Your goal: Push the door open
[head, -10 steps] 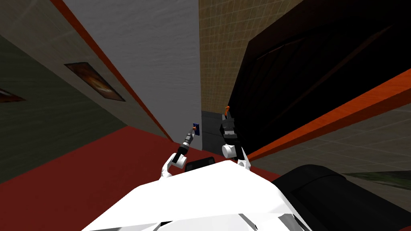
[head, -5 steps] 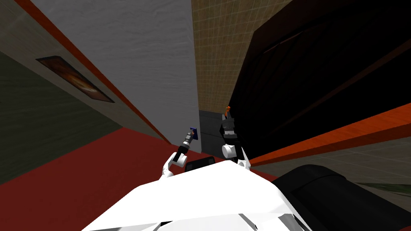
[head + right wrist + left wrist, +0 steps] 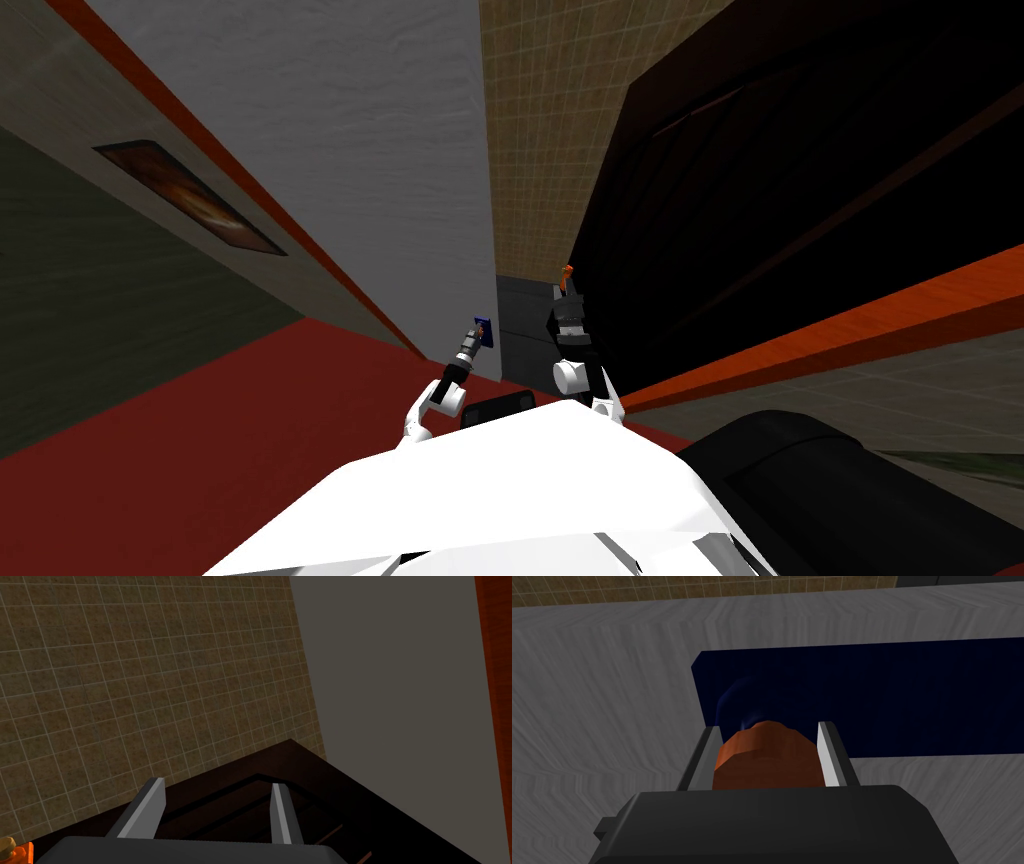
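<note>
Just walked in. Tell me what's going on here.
The robot's left pincer is shut on an orange-brown knob, which sits on a dark blue plate on a grey door. A tiled wall shows past the door's edge. The right pincer is open and holds nothing, raised beside a dark panelled surface.

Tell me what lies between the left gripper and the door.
The orange knob, clamped in the left gripper, and behind it a dark blue plate on the door, per the left wrist view.
</note>
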`<state>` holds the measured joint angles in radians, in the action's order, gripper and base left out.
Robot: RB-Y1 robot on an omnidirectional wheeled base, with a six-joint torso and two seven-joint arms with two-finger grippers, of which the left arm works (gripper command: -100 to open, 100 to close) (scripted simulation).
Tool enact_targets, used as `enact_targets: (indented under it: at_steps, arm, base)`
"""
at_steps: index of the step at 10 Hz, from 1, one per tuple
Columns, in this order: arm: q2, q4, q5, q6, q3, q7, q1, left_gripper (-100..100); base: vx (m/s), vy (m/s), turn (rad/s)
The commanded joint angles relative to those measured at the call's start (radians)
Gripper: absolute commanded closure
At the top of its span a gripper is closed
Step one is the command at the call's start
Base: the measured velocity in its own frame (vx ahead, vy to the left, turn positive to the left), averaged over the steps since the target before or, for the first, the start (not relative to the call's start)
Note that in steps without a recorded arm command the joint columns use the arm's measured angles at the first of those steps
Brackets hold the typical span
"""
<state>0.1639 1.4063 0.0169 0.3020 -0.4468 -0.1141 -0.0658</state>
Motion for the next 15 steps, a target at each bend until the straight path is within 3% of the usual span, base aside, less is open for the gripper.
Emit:
enact_targets:
  at_steps: [1,15]
  arm:
    - [-0.006,-0.01,0.0,0.0,0.017,0.006,0.007,100]
    - [-0.071,-0.102,-0.003,-0.004,0.179,0.067,0.073,100]
  base:
    - [0.09,-0.066,0.04]
    - [0.119,-0.112,0.055]
